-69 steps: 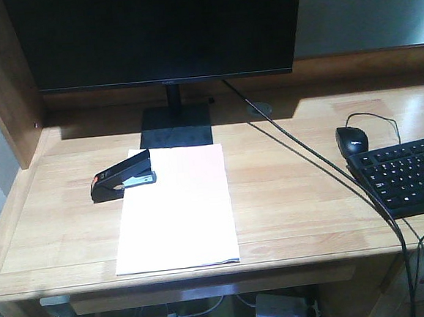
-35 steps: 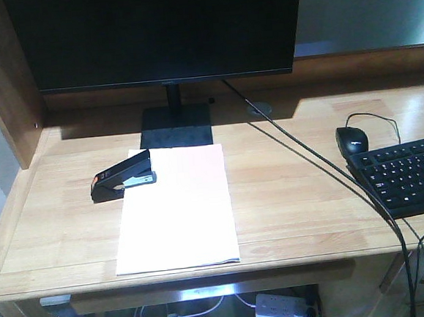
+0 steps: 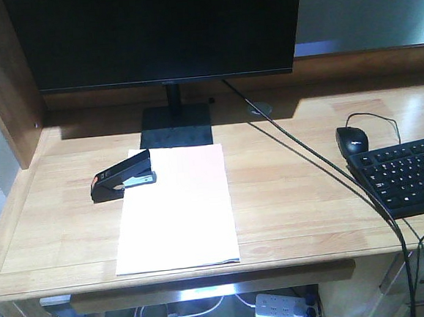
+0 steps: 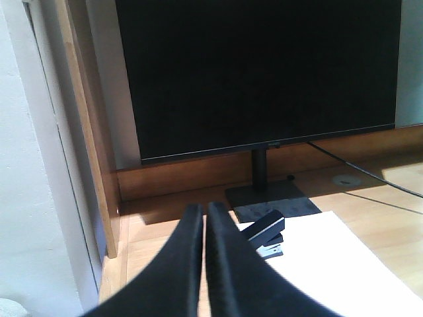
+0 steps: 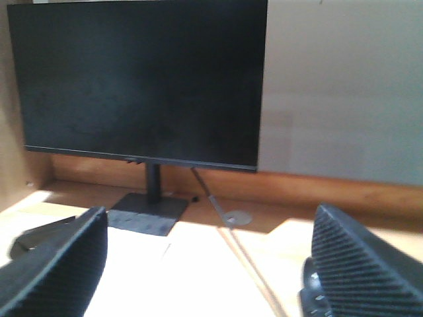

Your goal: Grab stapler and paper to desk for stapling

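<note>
The black stapler (image 3: pixel 123 176) with an orange patch lies on the light-wood desk (image 3: pixel 296 196), its nose over the far left corner of the white paper (image 3: pixel 179 212). Neither gripper shows in the front view. In the left wrist view my left gripper (image 4: pixel 203 210) is shut with nothing between its fingers, and it hovers short and left of the stapler (image 4: pixel 268 230) and the paper (image 4: pixel 330 264). My right gripper (image 5: pixel 210 221) stands wide open over the desk. The paper (image 5: pixel 178 277) looks washed out between its fingers, and the stapler (image 5: pixel 36 236) peeks out beside the left finger.
A black monitor (image 3: pixel 158 30) on a stand (image 3: pixel 176 124) fills the back. A cable (image 3: pixel 307 158) runs diagonally across the desk. A black mouse (image 3: pixel 351 140) and keyboard (image 3: pixel 408 176) sit at the right. A wooden side panel (image 3: pixel 1 94) closes the left.
The stapler and paper lie as before. The front view has changed only very slightly, with more light showing under the desk.
</note>
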Controlling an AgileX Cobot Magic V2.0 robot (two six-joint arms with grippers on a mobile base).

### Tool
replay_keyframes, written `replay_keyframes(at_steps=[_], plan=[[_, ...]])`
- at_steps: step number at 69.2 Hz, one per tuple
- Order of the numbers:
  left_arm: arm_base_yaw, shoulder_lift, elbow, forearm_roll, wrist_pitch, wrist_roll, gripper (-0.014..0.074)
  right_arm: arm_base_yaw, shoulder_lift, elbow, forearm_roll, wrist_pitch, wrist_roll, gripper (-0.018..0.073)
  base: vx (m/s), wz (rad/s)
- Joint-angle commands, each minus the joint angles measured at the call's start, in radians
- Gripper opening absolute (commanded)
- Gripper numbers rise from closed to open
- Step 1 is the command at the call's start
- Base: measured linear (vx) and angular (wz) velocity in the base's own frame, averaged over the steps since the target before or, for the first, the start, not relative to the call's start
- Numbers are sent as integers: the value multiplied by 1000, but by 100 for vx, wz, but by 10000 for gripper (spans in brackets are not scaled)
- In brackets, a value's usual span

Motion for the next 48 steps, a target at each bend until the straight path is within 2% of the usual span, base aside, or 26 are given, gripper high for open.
replay_keyframes(at_steps=[1,8,12,17,25,48], plan=[[-3,10,-22,-17,-76,-2,-6,-1,12,-26,-60,-36,0,579,0,0],[-3,10,-22,-17,-76,-2,-6,-1,12,-26,-59,-11,48,507,0,0],[-3,10,-22,-17,-76,-2,-6,-1,12,-26,-60,8,66,420,0,0],[-3,10,-22,-17,-76,-2,-6,-1,12,-26,-67,16,67,270,0,0],[-3,10,-22,-17,-76,-2,-6,-1,12,-26,-81,-3,67,-20,0,0],[-3,10,-22,-17,-76,-2,-6,-1,12,-26,-101,-17,67,-10,0,0]])
